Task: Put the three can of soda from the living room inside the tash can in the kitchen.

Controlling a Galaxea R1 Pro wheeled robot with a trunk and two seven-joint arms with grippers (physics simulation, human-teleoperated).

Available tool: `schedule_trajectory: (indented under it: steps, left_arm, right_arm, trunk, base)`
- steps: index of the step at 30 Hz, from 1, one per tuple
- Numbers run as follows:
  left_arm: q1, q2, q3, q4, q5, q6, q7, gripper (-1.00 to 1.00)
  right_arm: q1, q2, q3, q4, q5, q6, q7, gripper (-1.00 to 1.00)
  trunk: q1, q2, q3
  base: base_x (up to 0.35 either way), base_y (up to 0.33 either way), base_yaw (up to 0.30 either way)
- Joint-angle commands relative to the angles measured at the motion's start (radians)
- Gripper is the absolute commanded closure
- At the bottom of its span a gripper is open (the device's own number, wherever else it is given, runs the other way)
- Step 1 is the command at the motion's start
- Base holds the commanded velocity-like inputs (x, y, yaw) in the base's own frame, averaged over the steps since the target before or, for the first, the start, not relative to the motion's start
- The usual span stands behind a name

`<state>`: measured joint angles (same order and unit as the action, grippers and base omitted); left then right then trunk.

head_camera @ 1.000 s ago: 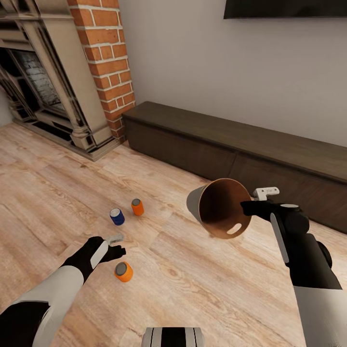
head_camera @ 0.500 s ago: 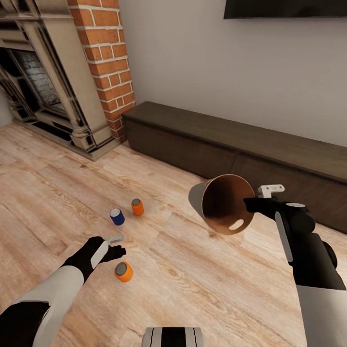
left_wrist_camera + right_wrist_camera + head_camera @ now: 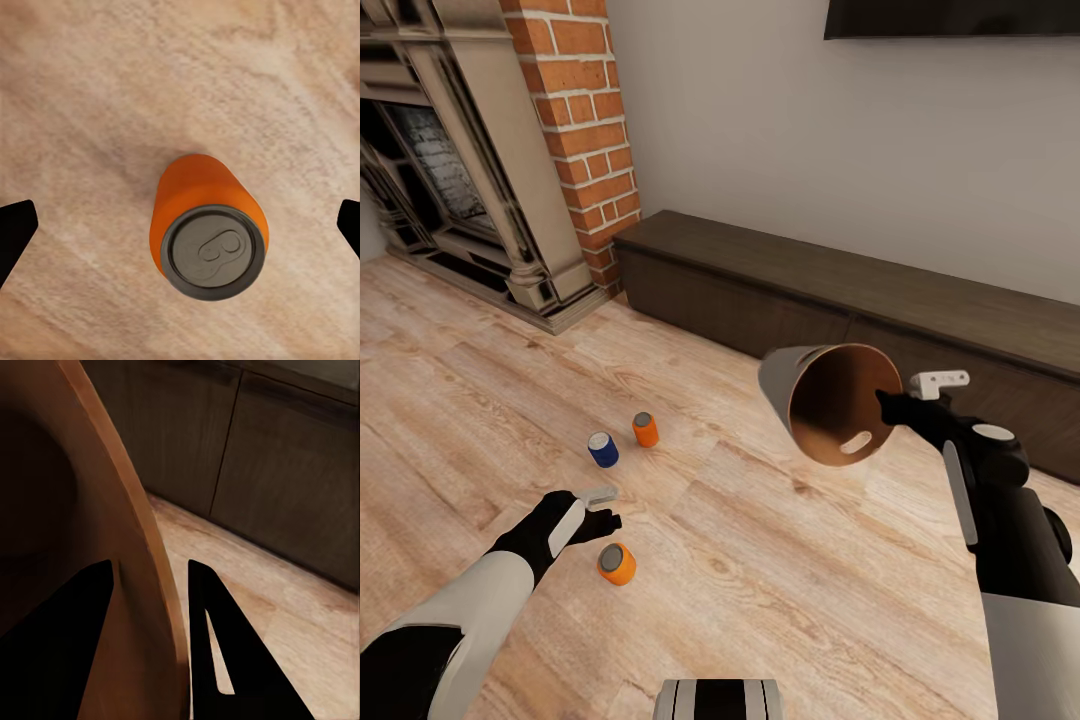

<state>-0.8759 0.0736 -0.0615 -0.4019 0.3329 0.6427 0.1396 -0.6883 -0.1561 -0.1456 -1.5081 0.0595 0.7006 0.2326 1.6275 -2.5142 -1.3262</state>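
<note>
the left wrist view showed the near orange can [image 3: 208,229] upright on the wood floor [image 3: 90,90], between the spread fingertips of the left gripper [image 3: 180,225], which held nothing. in the head view this can [image 3: 616,563] stood just beside the left gripper [image 3: 600,510]; beyond it, the blue can [image 3: 602,449] and second orange can [image 3: 645,429] stood close together, toward the brick fireplace [image 3: 575,130]. the right gripper [image 3: 895,405] pinched the rim of the trash can [image 3: 830,400], pale grey outside, brown inside, tipped sideways in front of the dark cabinet [image 3: 760,285].
</note>
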Motion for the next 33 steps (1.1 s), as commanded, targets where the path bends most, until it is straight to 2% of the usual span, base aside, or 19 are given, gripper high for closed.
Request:
schedule_trajectory:
  steps: [1,8,11,15,22,33]
  left_arm:
    - [0.000,0.000,0.000,0.000,0.000,0.000,0.000,-1.00]
    - [0.000,0.000,0.000,0.000,0.000,0.000,0.000,-1.00]
    - [0.000,0.000,0.000,0.000,0.000,0.000,0.000,-1.00]
    - [0.000,0.000,0.000,0.000,0.000,0.000,0.000,-1.00]
    - [0.001,0.000,0.000,0.000,0.000,-0.003,0.000,-1.00]
    - [0.003,0.000,0.001,-0.003,0.000,-0.020,0.000,-1.00]
  right_arm:
    - [0.000,0.000,0.000,0.001,-0.011,-0.009,0.005,1.00]
    - [0.007,-0.003,-0.006,0.004,-0.023,-0.055,0.007,1.00]
    - [0.018,-0.005,-0.019,0.007,-0.031,-0.103,0.021,1.00]
    - [0.026,-0.006,-0.024,0.009,-0.033,-0.122,0.042,1.00]
    - [0.034,-0.008,-0.026,0.013,-0.033,-0.132,0.053,1.00]
    - [0.039,-0.008,-0.026,0.032,-0.032,-0.133,0.054,1.00]
  trunk:
    - [0.000,0.000,0.000]
    - [0.000,0.000,0.000]
    - [0.000,0.000,0.000]
    - [0.000,0.000,0.000]
    - [0.000,0.000,0.000]
    - [0.000,0.000,0.000]
  base:
    - [0.000,0.000,0.000]
    - [0.000,0.000,0.000]
    - [0.000,0.000,0.000]
    - [0.000,0.000,0.000]
    - [0.000,-0.012,0.000]
    - [0.000,-0.148,0.000]
